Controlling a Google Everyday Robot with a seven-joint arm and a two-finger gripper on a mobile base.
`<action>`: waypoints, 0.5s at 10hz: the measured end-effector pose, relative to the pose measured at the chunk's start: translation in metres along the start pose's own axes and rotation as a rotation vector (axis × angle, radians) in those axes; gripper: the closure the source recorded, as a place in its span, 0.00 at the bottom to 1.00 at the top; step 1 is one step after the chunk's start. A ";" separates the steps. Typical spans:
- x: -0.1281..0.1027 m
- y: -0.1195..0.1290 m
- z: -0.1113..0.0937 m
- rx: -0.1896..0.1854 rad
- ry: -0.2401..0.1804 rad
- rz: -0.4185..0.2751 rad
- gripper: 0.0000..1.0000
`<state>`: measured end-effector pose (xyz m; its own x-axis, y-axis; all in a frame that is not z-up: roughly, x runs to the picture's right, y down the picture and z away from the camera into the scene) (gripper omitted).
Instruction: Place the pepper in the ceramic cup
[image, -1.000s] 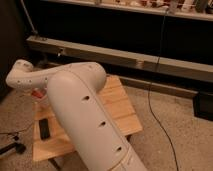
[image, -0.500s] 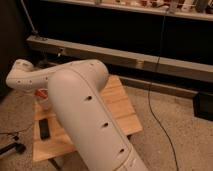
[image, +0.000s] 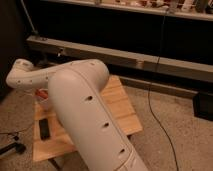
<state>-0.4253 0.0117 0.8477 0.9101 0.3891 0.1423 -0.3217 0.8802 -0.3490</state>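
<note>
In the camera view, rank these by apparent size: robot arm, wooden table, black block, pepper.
1. robot arm, nearest the camera, so it looks inflated
2. wooden table
3. black block
4. pepper, partly hidden
The gripper sits by the pepper at the table's left edge in view, mostly hidden behind the arm.

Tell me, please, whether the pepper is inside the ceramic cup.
Cannot tell: the pepper shows above the ceramic cup, but the arm hides its mouth and the claw, near the table's left edge.

Dim light; pincer seemingly behind arm (image: 85, 117)
</note>
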 end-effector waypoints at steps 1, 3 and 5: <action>-0.001 -0.001 -0.002 0.003 -0.004 -0.001 0.84; -0.004 -0.005 -0.011 0.012 -0.019 0.008 0.65; -0.007 -0.003 -0.021 0.003 -0.040 0.023 0.45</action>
<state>-0.4251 0.0003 0.8284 0.8912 0.4199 0.1715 -0.3433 0.8715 -0.3501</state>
